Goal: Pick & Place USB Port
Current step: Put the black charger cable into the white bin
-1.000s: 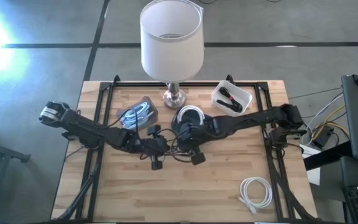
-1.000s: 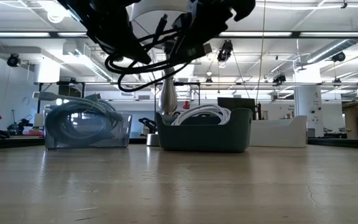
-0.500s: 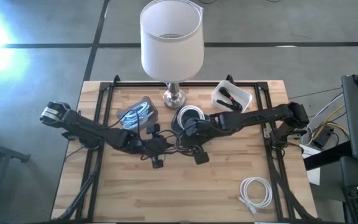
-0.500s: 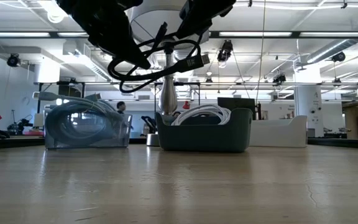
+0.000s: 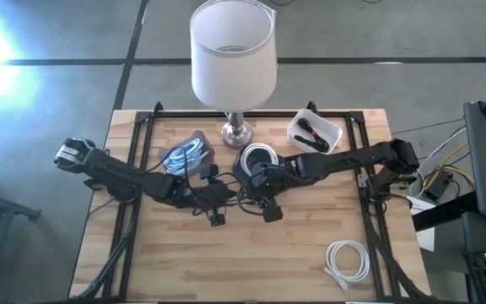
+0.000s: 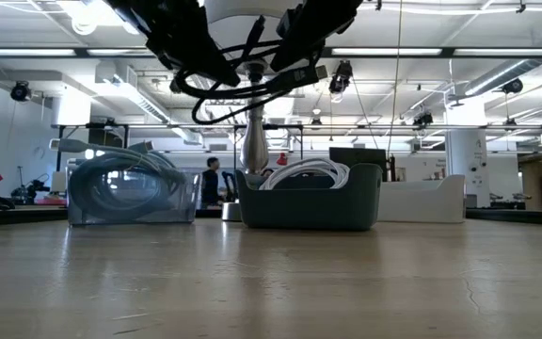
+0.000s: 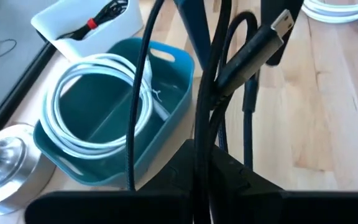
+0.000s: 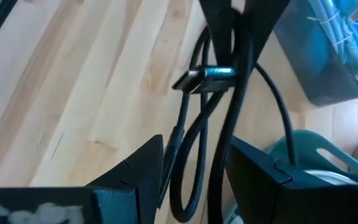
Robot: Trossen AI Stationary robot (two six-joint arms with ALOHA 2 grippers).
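Note:
A black USB cable [image 6: 243, 94] hangs in loose loops in the air between my two grippers, above the middle of the table [image 5: 184, 262]. A metal plug [image 7: 283, 22] sticks out at one end, and a plug [image 8: 205, 74] also shows in the right wrist view. My left gripper [image 5: 213, 196] reaches in from the table's left and is shut on the cable. My right gripper [image 5: 256, 187] comes from the table's right and is open, with several cable strands [image 8: 194, 143] passing between its fingers. My left gripper pinches the black cable's strands [image 7: 205, 134] between its two fingers, which lie across them. The cable is lifted clear of the table and hangs slack below in loops [image 6: 216, 111]. The fingers themselves hide the exact spot of contact.
A teal bin [image 5: 236, 165] with a white cable coil, a clear bin [image 5: 188, 152] of blue cables, a white bin [image 5: 315, 133] with a black cable and a lamp [image 5: 237, 133] stand along the far side. A white coiled cable [image 5: 348, 260] lies near the near right corner.
The hanging loops of the cable have been drawn up and now hang higher above the table. The left gripper has shifted slightly toward the right gripper. The plug dipped and came back up.

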